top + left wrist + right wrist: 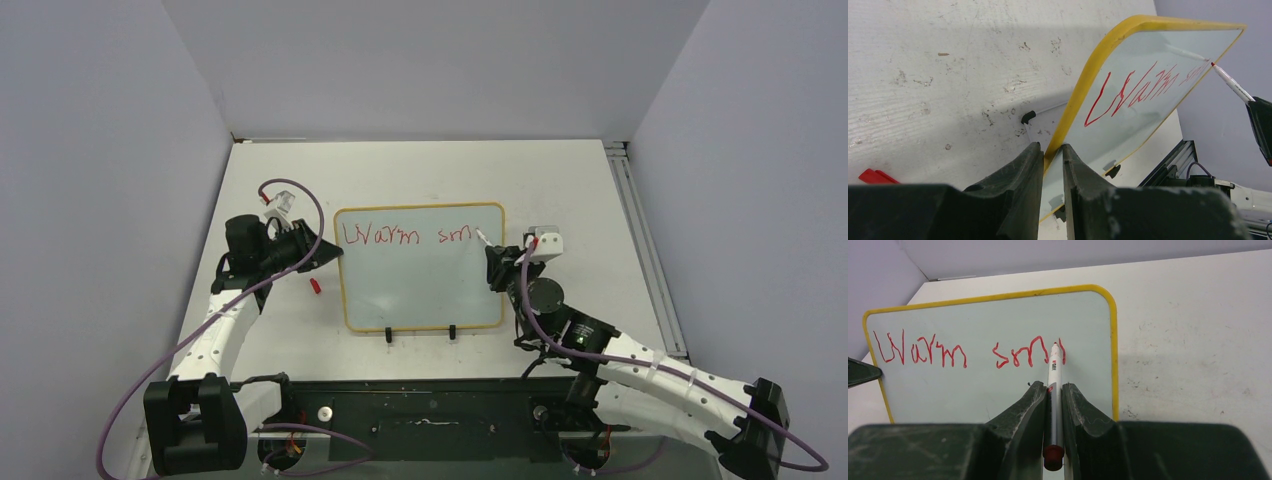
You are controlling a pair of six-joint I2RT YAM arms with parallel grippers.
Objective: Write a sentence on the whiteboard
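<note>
Whiteboard (420,290): mid-table (580,200), between the two grippers, with its two black feet at the near edge. How steeply it leans I can't make out.

Sentence (968,354): thin red letters along the top of the board. They read "Warm sm", then one more upright stroke just right of the pen tip. Nothing is written on the lower part.

Left gripper (1052,150): fingers pinched almost together on the board's yellow left edge. Its own body cuts off the bottom of the wrist view.

Right gripper (1052,387): fingers closed tight on the marker (1054,370), which points up and away with its tip against the board at the last stroke. The barrel hides part of the lettering there.

Small red piece (315,286): lies on the table just left of the board, near the left gripper. It is too small to identify, and half hidden in the left wrist view.
</note>
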